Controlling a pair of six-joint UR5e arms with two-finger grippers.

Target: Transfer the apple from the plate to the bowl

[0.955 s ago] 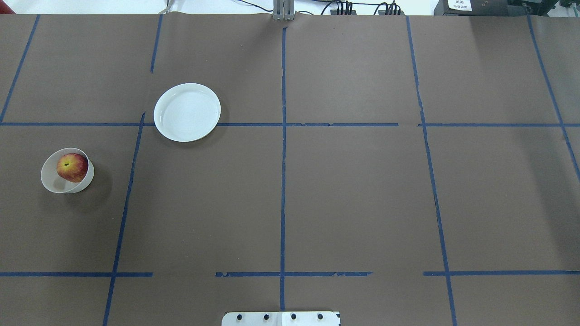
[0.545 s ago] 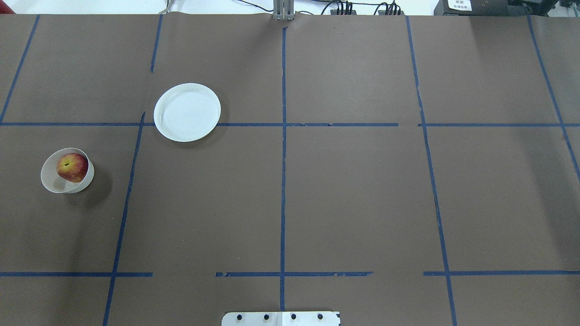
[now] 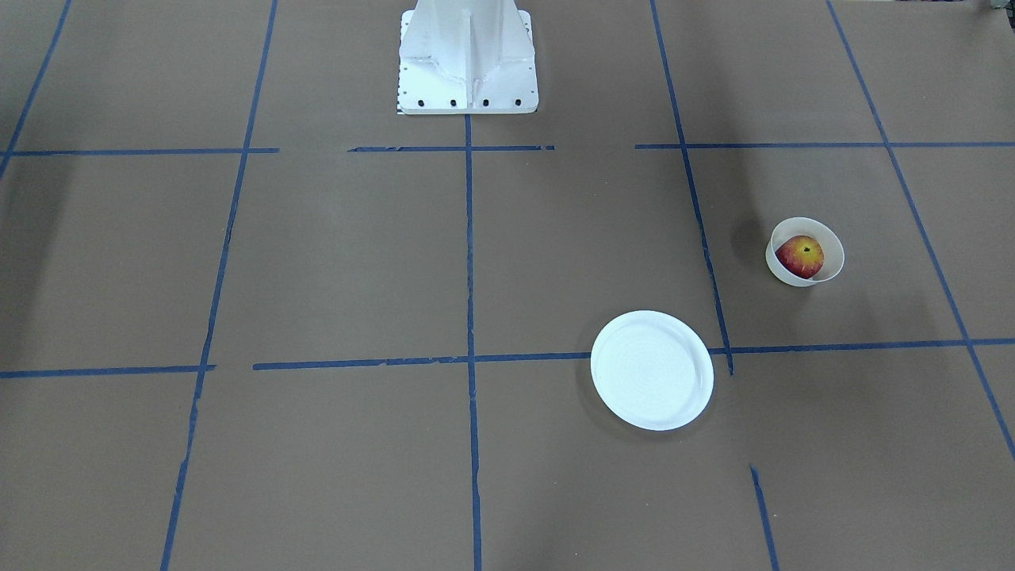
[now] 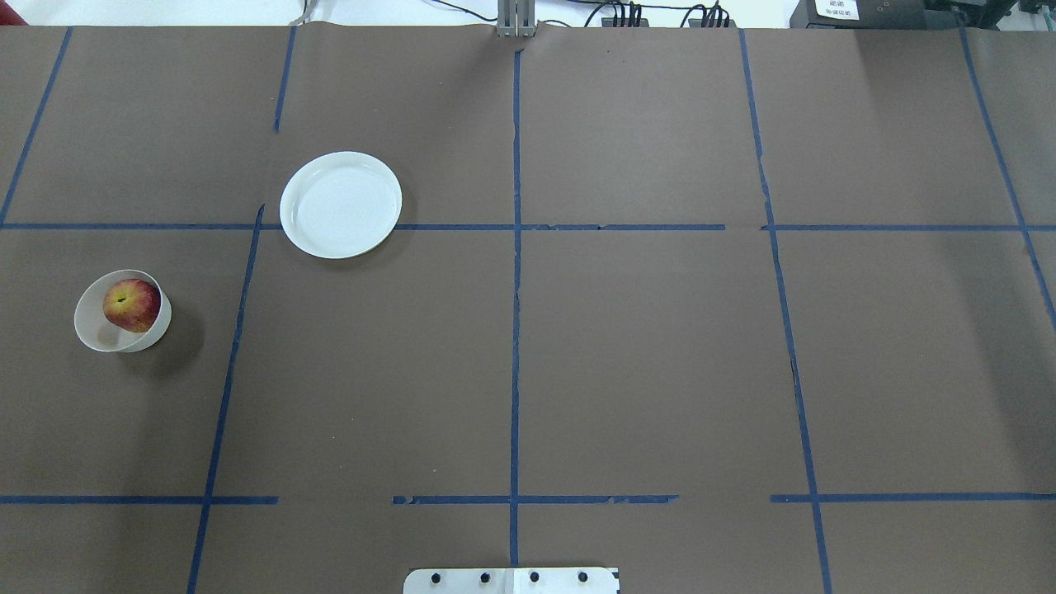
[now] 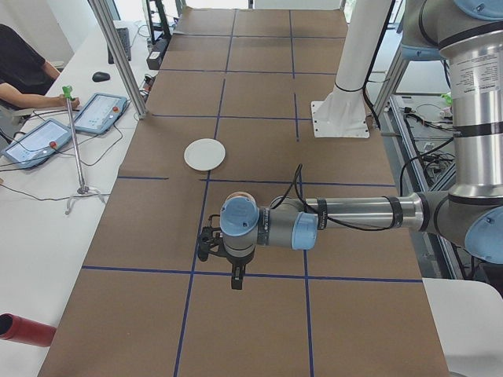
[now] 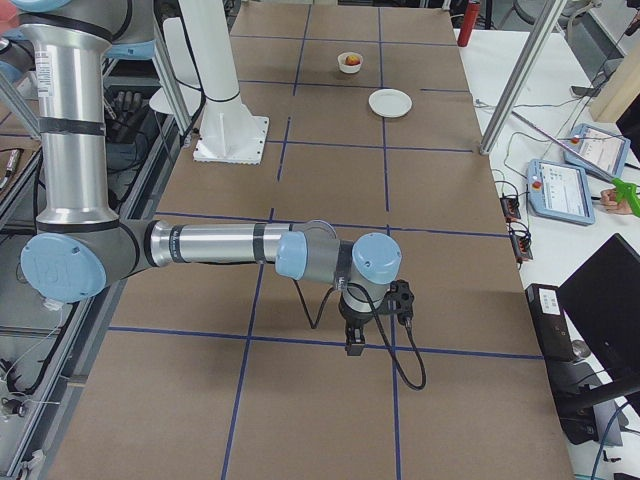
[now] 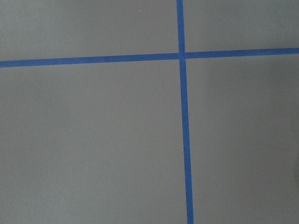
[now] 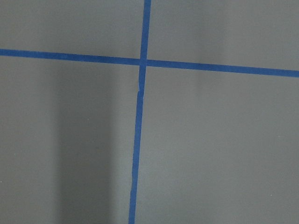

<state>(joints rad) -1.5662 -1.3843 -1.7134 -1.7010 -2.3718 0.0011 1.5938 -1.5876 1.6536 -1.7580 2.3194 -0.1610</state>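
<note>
Overhead exterior shows apple in bowl; far white label too small to read.

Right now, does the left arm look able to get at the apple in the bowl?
Probably yes: the apple sits uncovered in the bowl, on the side of the left arm, with nothing over it and the plate well apart.

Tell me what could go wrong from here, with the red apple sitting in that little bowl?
1. The small red apple fills much of the deep off-white bowl and sits toward one side, so a bump might tip it.
2. The left arm stretches out over the table; a careless sweep could knock the bowl or the empty flat white plate.
</note>
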